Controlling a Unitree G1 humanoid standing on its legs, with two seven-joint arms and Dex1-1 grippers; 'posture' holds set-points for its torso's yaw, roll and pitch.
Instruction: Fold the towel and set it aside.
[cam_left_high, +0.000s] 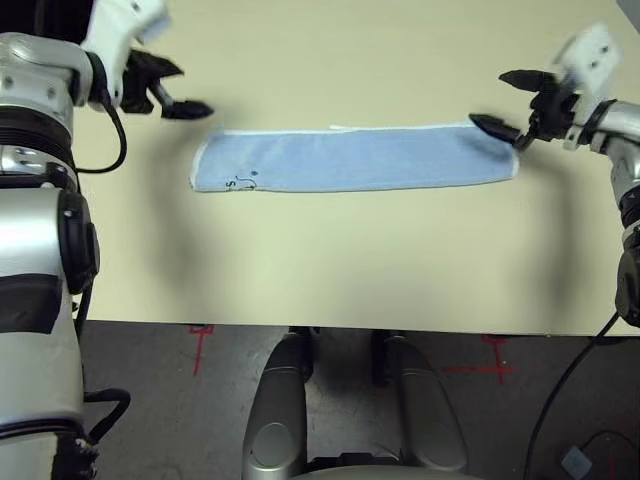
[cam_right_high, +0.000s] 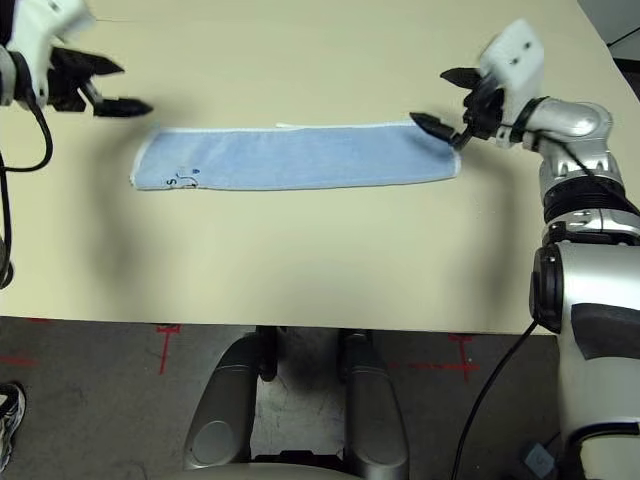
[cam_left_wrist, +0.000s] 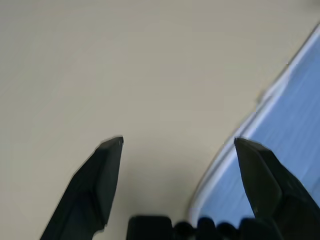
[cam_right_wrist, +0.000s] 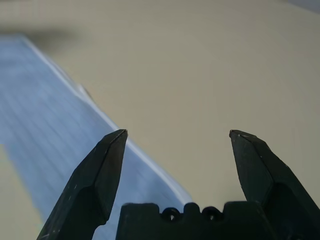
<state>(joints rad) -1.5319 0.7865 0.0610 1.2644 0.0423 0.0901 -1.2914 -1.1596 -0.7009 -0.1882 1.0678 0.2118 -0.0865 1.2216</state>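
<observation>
The towel (cam_left_high: 355, 158) lies flat on the tabletop (cam_left_high: 330, 270) as a long folded strip between the 2 end effectors. Its small dark mark (cam_left_high: 240, 181), too small to read, sits nearest the left end effector (cam_left_high: 182, 90), which is released and empty. The right end effector (cam_left_high: 505, 103), also released, hovers over the opposite end.

Both head views look down on the table (cam_left_high: 330, 260); each close wrist view shares its towel (cam_left_high: 355, 158) end.
</observation>
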